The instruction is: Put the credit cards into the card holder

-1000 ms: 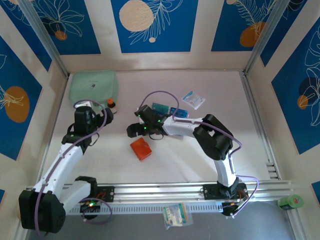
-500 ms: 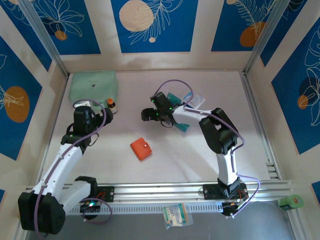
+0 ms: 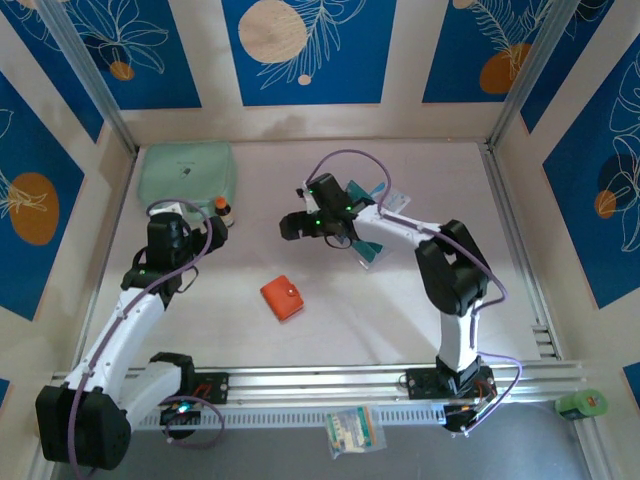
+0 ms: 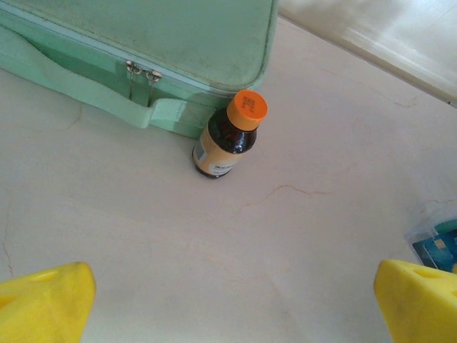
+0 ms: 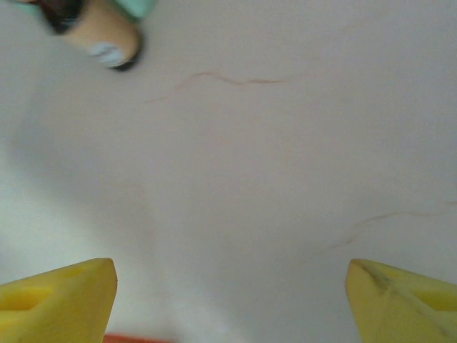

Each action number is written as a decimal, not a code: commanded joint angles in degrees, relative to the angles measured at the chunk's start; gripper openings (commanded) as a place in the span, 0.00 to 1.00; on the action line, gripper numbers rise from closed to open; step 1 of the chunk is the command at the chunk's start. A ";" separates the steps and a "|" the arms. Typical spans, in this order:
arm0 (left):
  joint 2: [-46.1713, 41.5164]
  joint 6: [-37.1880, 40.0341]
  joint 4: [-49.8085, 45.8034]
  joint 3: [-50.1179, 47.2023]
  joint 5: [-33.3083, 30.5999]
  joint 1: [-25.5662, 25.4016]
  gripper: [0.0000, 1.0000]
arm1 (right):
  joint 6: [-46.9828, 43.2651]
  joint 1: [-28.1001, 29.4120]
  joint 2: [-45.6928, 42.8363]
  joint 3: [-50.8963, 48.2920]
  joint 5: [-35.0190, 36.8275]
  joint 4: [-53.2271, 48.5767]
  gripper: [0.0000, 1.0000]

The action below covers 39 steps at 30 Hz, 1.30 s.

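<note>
Both sets of jaws stand wide, empty: left gripper [image 4: 230, 304] beyond-left of the wallet [image 3: 282, 297], right gripper [image 5: 228, 296] beyond it, cards [image 3: 368, 254] beyond-right.

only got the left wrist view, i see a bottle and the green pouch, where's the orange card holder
Observer: The card holder lies shut on the table between the two arms, nearer their bases than the bottle.
Operator: is the right gripper holding a card
Observer: No, the right gripper is open and empty above bare table, beyond the card holder.
Operator: so where's a card
Observer: A teal credit card lies beside the right arm, to the right of that gripper.
</note>
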 commanded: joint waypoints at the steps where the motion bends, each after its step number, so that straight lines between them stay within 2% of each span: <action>1: 0.08 -1.70 -0.58 0.03 2.44 -0.47 1.00 | 4.33 2.65 -6.48 -4.48 -2.88 -2.46 0.84; 5: 0.78 -2.56 -0.98 0.03 4.34 -1.02 1.00 | 11.51 5.74 -12.94 -13.57 -2.37 -1.11 0.82; 11: 1.68 -3.59 -1.70 -0.17 5.33 -3.74 1.00 | 23.93 6.85 -20.78 -27.10 -5.24 3.75 0.71; 17: 3.27 -4.87 -0.63 -0.92 2.63 -9.22 1.00 | 33.11 7.71 -21.97 -35.50 -7.01 11.33 0.59; 25: 6.06 -4.85 -0.40 -0.23 -0.13 -14.19 1.00 | 37.79 8.72 -17.38 -37.57 -10.01 19.16 0.42; 36: 8.17 -4.81 0.24 0.40 -1.20 -16.80 1.00 | 39.38 10.46 -11.72 -35.38 -11.53 22.48 0.40; 39: 8.62 -4.80 0.26 0.57 -1.37 -17.07 1.00 | 39.65 10.62 -10.62 -34.73 -12.17 23.35 0.36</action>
